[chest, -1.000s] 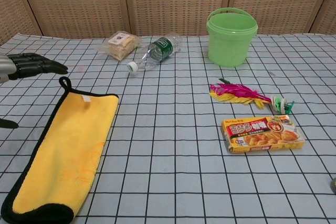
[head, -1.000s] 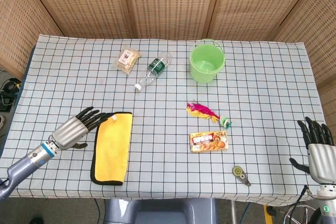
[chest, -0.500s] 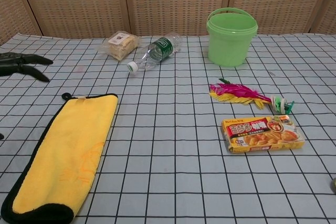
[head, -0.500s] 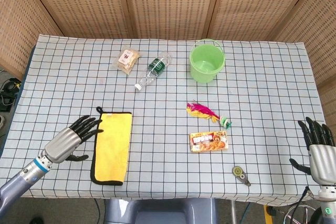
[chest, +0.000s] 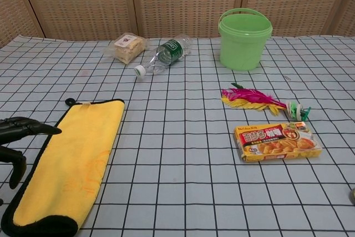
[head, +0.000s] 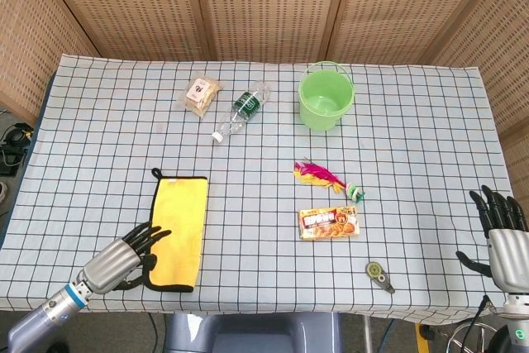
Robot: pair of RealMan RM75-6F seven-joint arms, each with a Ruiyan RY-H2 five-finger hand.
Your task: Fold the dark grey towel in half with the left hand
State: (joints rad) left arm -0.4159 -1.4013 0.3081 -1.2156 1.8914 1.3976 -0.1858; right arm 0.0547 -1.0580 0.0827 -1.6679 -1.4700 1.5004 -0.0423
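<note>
Left hand sits at the near-left part of the table, fingers partly closed & holding nothing, tips just at the left edge of the towel. In the chest view the fingers reach in from the left edge, thumb curling below, beside the towel's black border; contact w/ the cloth can't be told.

Towel lies flat, yellow side up w/ dark trim, long axis running front to back, hang loop at its far-left corner, near end at the table's front edge.

Farther back: snack packet, then a clear water bottle lying on its side, cap toward the front. Green bucket stands upright right of it. Mid-table: pink-yellow feather toy w/ a small green bit beside it, curry box lying flat nearer the front, tape roll near the front edge.

Right hand is over the table's front-right corner, fingers pointing level toward the back & apart, holding nothing.
</note>
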